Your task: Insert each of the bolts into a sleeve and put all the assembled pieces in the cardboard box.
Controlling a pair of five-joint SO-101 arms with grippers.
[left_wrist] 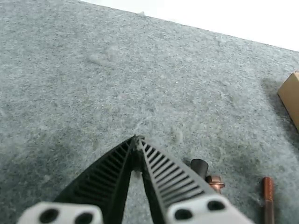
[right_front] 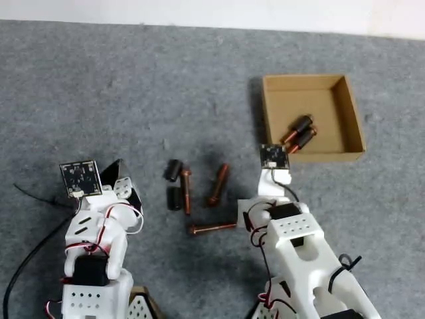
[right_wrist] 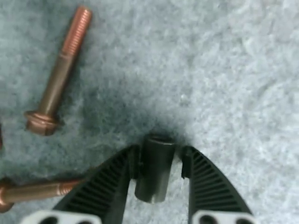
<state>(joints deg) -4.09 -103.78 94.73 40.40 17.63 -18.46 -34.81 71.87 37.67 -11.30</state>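
Right gripper (right_wrist: 160, 149) sits just short of the cardboard box (right_front: 350, 119). Its fingers are narrow around a black sleeve (right_wrist: 154, 175), one touching, a slim gap at the other. Judgement: centre the sleeve, close squarely, keep its bore free for a bolt (right_wrist: 58, 77). Left gripper (left_wrist: 137, 140) is well away from the box, fingers pinched together, empty. No legible writing.

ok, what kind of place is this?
Probably a robot test bench, not a factory floor: grey felt-covered table, loose copper bolts and black sleeves, a small cardboard box as the drop-off.
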